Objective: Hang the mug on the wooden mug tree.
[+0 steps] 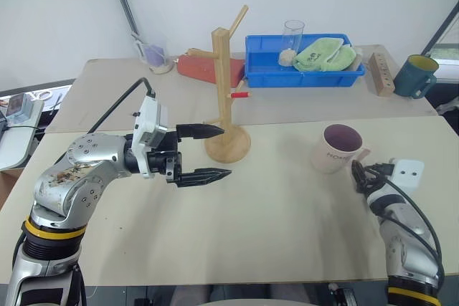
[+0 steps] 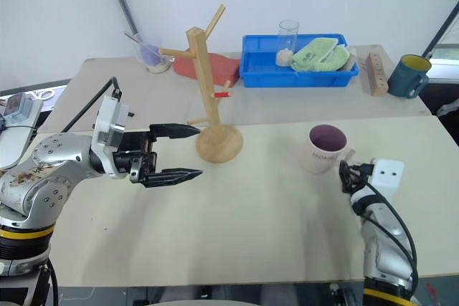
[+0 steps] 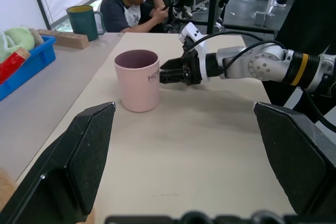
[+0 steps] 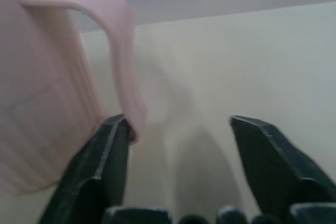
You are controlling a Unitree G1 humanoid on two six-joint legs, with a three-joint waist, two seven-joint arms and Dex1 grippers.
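The pale pink mug (image 1: 337,150) with a dark purple inside stands upright on the table's right side, handle toward my right gripper (image 1: 358,173). In the right wrist view the handle (image 4: 118,40) curves down beside one fingertip (image 4: 115,129). That gripper (image 4: 178,124) is partly open and closing, the handle's end just inside its gap. The left wrist view shows the mug (image 3: 137,80) with the right gripper (image 3: 164,72) at its side. The wooden mug tree (image 1: 226,69) stands mid-table on its round base. My left gripper (image 1: 226,152) hovers open just left of that base, pointing right.
At the back stand a blue bin (image 1: 272,77) with a green cloth (image 1: 326,54) and a clear glass (image 1: 292,37), a wooden block with holes (image 1: 380,73), a dark teal mug (image 1: 414,75) and a red object (image 1: 197,68). A person (image 3: 131,3) sits beyond the table.
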